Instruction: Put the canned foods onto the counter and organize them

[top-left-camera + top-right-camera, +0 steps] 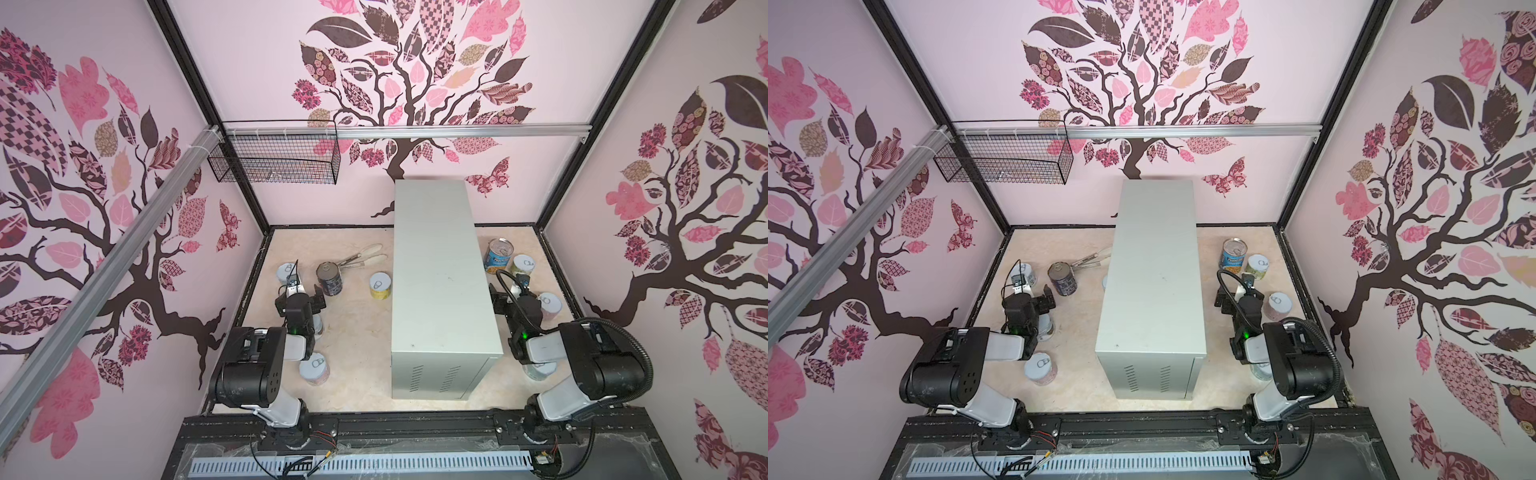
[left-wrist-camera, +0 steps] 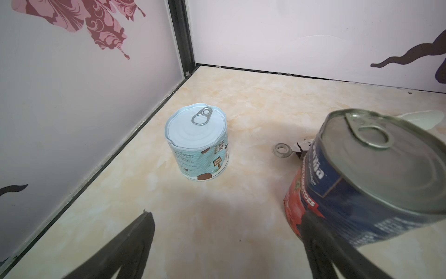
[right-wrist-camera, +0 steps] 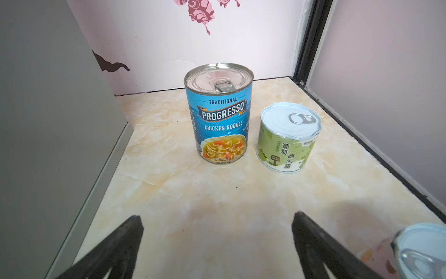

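The cabinet [image 1: 436,270] stood bare down the middle. Every tin I could see sat on the floor [image 1: 357,345], off its 9 and 3 o'clock sides.

Both claws were low, spread wide and holding nothing: left claw [image 2: 226,216], right claw [image 3: 217,216].

My read: first pick. The blue soup tin [image 3: 219,116] stood upright at the right claw's 12 o'clock, with the green short tin [image 3: 287,140] just beside it at 3.

Best to straddle the blue one mid-body, spare the green, lift above the top edge, and set it at the far end.

The navy tin [image 2: 362,181] crowded the left claw; contact unclear.
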